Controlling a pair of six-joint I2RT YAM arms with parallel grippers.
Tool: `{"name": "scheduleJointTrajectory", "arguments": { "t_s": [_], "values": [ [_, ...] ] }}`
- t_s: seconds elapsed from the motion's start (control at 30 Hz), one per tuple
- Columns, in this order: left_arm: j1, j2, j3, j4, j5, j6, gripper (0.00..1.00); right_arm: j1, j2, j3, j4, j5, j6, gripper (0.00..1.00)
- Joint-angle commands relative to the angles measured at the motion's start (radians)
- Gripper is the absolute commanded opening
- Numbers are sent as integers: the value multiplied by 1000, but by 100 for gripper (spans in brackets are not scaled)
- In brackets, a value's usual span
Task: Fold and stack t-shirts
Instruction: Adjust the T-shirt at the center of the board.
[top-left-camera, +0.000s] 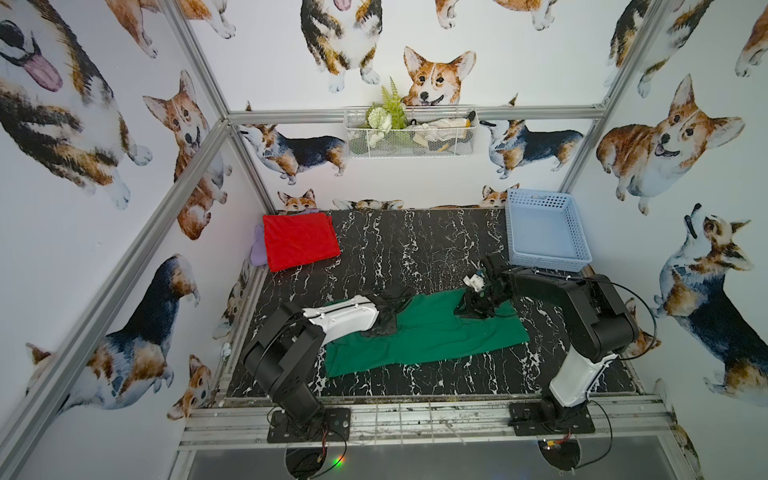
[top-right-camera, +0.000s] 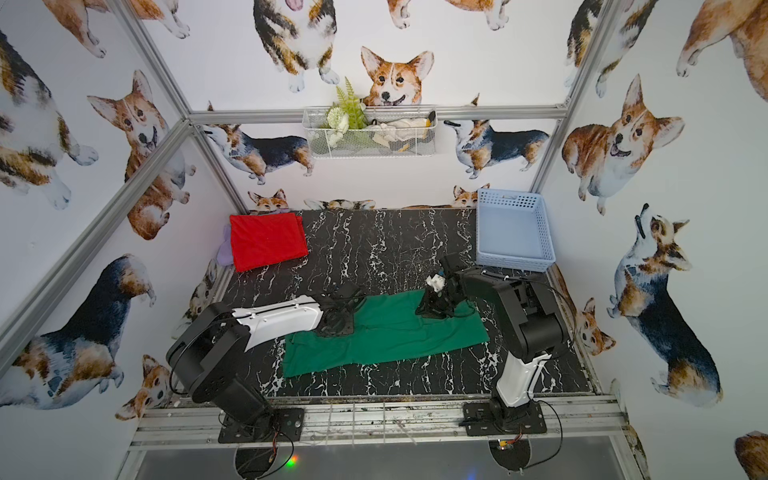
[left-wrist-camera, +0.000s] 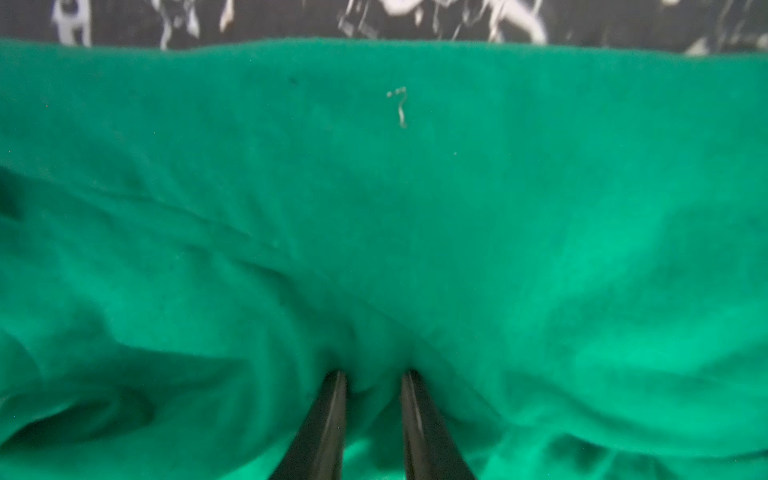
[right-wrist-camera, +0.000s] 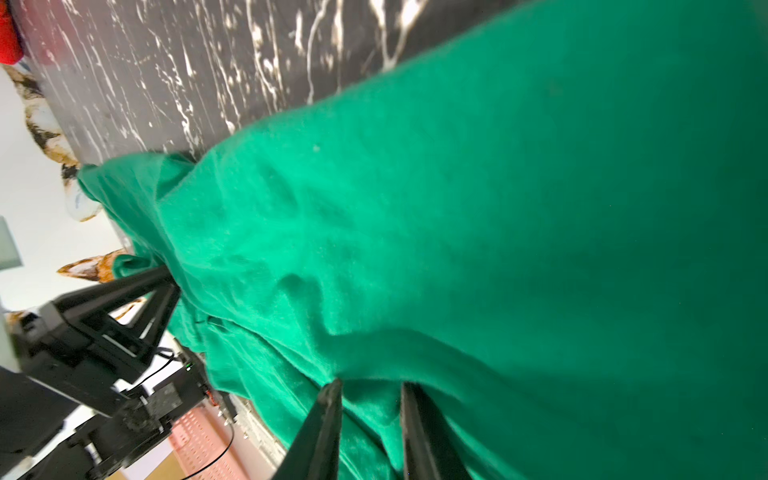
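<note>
1. Green t-shirt (top-left-camera: 436, 336) lies as a long strip across the near half of the desk (top-left-camera: 415, 249).
2. Left hand (left-wrist-camera: 374, 374) is closing on cloth near its left end; right hand (right-wrist-camera: 372, 384) is part open, right of its middle.
3. Red t-shirt (top-left-camera: 299, 241) sits folded in the far-left corner.

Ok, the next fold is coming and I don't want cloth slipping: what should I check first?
1. Left gripper pinching the green t-shirt: not yet, still closing.
2. Right gripper pinching the same shirt: not yet, part open.
3. All cloth layers caught in each pinch: cannot tell.
4. Green t-shirt lying smooth: not ok, wrinkled near the left gripper.
5. Red t-shirt folded, apart from the green one: ok.
</note>
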Motion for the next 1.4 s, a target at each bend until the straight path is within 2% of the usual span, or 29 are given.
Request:
{"name": "scheduleJointTrajectory", "arguments": {
  "t_s": [0.0, 0.47, 0.73, 0.97, 1.37],
  "values": [
    [33, 61, 64, -10, -14, 64, 28, -1, -42, -12, -39, 89, 2, 31],
    [115, 331, 406, -53, -5, 238, 25, -2, -100, -63, -79, 173, 1, 31],
    [169, 469, 590, -56, 51, 326, 24, -2, -146, -64, -117, 199, -7, 31],
    [215, 601, 820, -104, 115, 404, 23, -2, -204, -26, -180, 225, -11, 31],
    [267, 824, 1200, -206, 230, 453, 24, -2, -267, 61, -298, 285, -22, 32]
  ]
}}
